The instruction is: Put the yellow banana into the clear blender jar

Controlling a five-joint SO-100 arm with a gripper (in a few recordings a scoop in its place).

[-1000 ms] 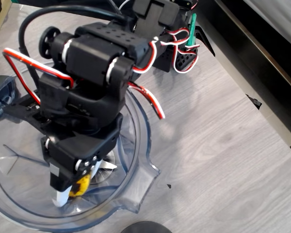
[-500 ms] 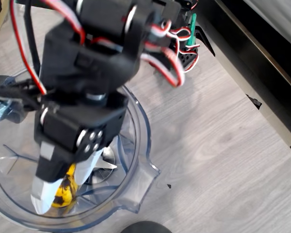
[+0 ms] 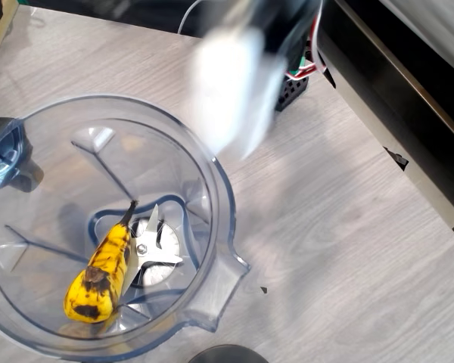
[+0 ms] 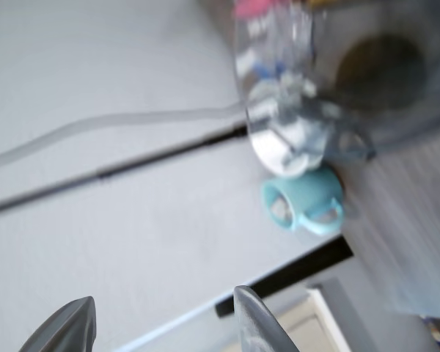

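My gripper point(image 4: 161, 323) is spread and empty, its two grey fingertips point(image 4: 253, 319) apart in the wrist view. The yellow banana point(image 3: 102, 271) lies inside the clear blender jar point(image 3: 212, 189), touching the steel blade point(image 3: 155, 249), near the tabletop's point(image 3: 340, 227) lower left corner.

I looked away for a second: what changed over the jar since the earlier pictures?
The hand let go of the yellow banana and pulled up and away from the clear blender jar, its fingers now apart. The banana lies inside beside the blade. The jar stayed put.
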